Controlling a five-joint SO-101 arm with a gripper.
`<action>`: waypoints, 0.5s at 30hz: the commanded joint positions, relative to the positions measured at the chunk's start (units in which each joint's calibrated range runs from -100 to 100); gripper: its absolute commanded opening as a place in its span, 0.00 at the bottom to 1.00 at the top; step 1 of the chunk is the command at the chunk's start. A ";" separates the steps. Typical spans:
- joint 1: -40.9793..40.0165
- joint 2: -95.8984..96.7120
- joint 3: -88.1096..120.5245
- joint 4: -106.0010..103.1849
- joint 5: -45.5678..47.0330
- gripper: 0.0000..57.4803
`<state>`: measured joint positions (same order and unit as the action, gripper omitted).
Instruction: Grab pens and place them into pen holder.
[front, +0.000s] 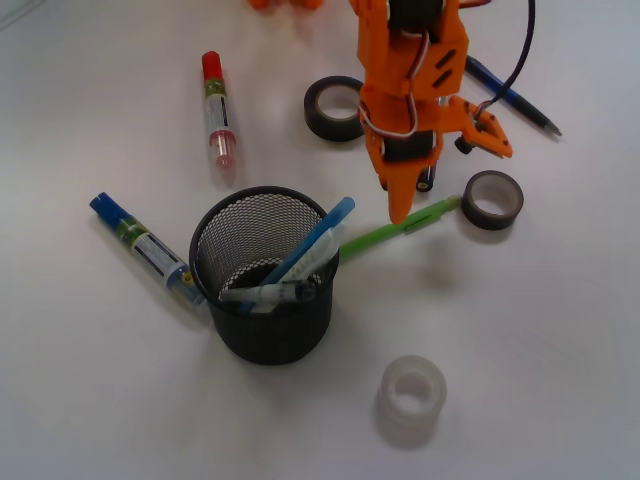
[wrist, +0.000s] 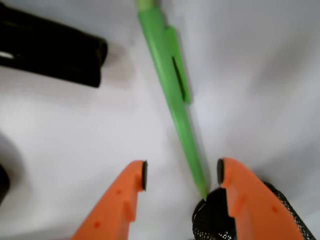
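Surface: white surface (front: 560, 380), plain and matte, carrying everything in play.
Hand: orange plastic hand (front: 420, 195) hangs tips-down over the green pen; in the wrist view (wrist: 182, 175) its two jaws stand apart with the pen running between them, nothing gripped.
Green pen: slim bright green pen (front: 400, 228) (wrist: 172, 85) lies flat on the surface, its tip pointing at the holder's rim, its other end near the grey tape roll.
Pen holder: black wire-mesh cylindrical cup (front: 265, 330) stands upright at centre; its mesh shows at the wrist view's lower right (wrist: 285, 210).
In the cup: light blue pen (front: 320, 235) leans out over the rim, with a clear-white pen (front: 312, 258) beside it and a silver pen (front: 265, 293) lying across inside.
Dark blue pen: dark blue pen with black tip (front: 515, 98) lies on the surface behind the arm, well apart from the cup.
Markers: red-capped marker (front: 216, 108) far left; blue-capped marker (front: 145, 248) just beside the cup.
Tape: black tape roll (front: 332, 108), grey tape roll (front: 492, 198), translucent tape roll (front: 411, 393).
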<state>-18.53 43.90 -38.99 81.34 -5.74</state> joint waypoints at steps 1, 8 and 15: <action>0.18 0.59 -3.85 -0.24 0.63 0.29; 0.18 5.01 -5.21 -2.51 0.68 0.29; 0.03 8.16 -5.21 -2.95 0.68 0.26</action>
<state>-18.46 51.92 -42.05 78.83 -5.30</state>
